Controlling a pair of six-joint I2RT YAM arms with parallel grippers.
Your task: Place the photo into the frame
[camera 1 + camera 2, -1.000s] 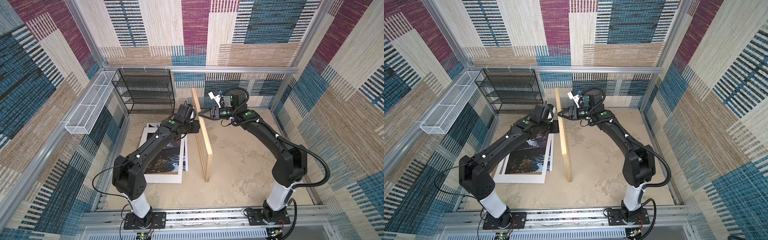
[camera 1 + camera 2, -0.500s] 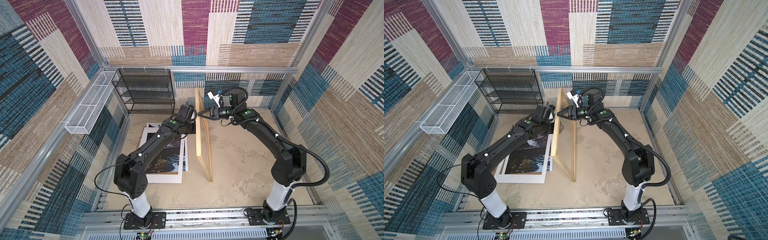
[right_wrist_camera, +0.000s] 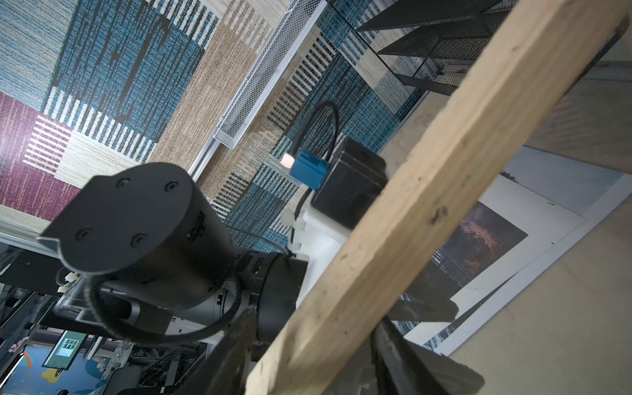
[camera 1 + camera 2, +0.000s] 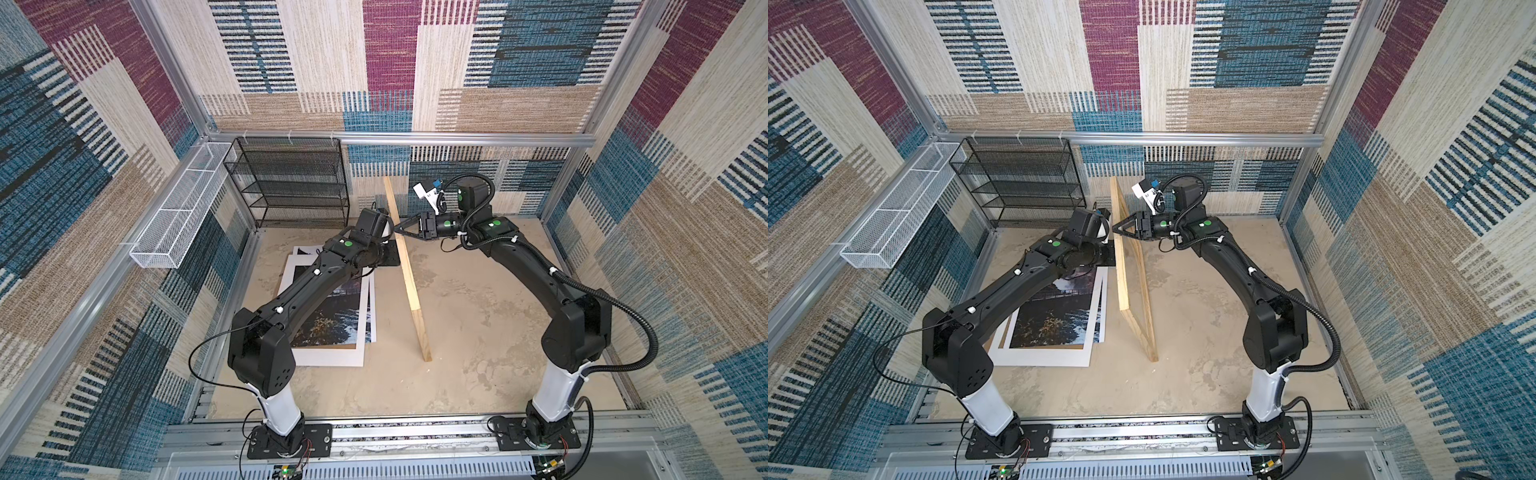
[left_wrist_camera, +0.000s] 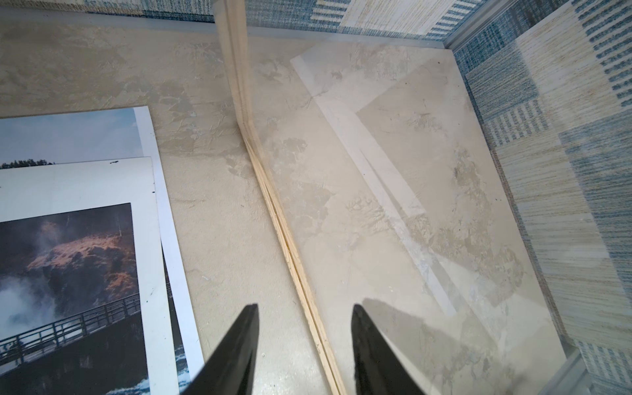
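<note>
— Now, whereabouts of the frame (image 4: 409, 274)?
— Standing upright on one long edge on the sandy floor (image 4: 478, 299), between the two arms, seen nearly edge-on in both top views. Clear pane (image 5: 393, 171) in it, going by the haze and reflections in the left wrist view.
— And the photo (image 4: 1059, 316)?
— Lying flat on the floor, left of the frame and apart from it, under a white mat (image 4: 328, 357). Showing through the mat's opening, with a thin white edge sticking out on the frame's side. Partly hidden from above by the left arm (image 4: 307, 286).
— And the left gripper (image 5: 305, 307)?
— Below the frame's top edge, both fingers on the left side of the pane. Not clamped on the frame.
— And the right gripper (image 4: 400, 231)?
— At the frame's top edge from the opposite side, fingers astride the wooden bar in its wrist view. Squeezing or merely close: impossible to tell.
— Anything else?
— Black wire shelf (image 4: 291, 183) at the back wall, white wire basket (image 4: 178, 208) on the left wall.
</note>
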